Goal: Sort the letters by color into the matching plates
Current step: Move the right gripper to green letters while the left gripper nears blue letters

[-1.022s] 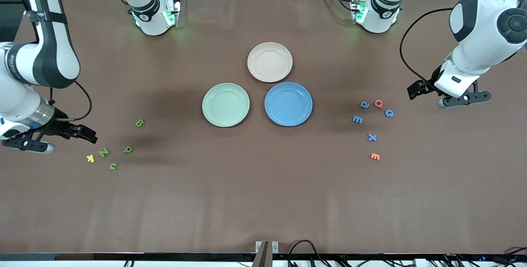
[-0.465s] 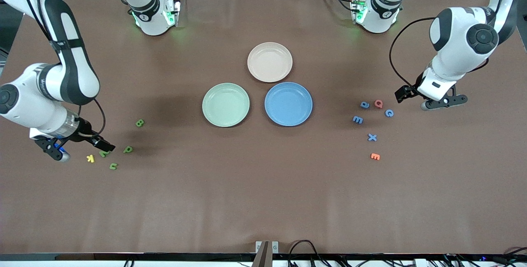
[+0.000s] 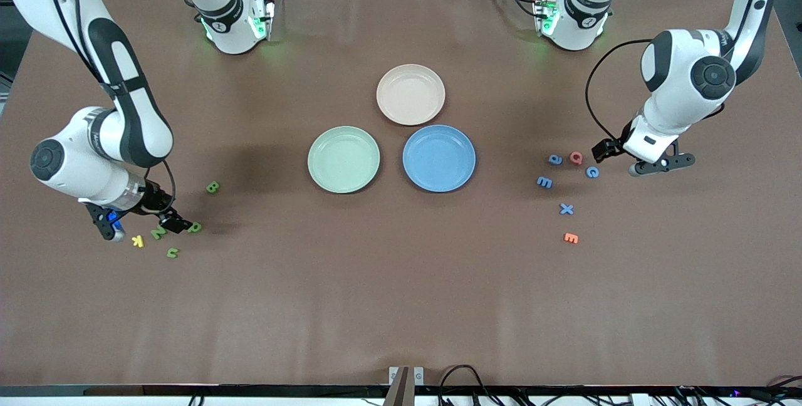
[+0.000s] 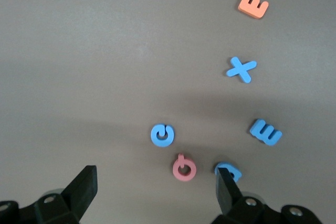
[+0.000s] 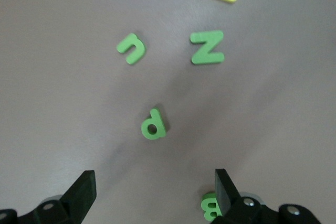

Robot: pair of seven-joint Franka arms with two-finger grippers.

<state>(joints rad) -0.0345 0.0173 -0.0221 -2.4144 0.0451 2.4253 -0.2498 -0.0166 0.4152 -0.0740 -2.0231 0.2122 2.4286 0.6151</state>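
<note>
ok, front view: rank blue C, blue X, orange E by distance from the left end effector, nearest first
1. blue C: on the table just beside the open left end effector, toward the plates.
2. blue X: nearer the front camera than the C.
3. orange E: nearest the front camera of the three.
</note>
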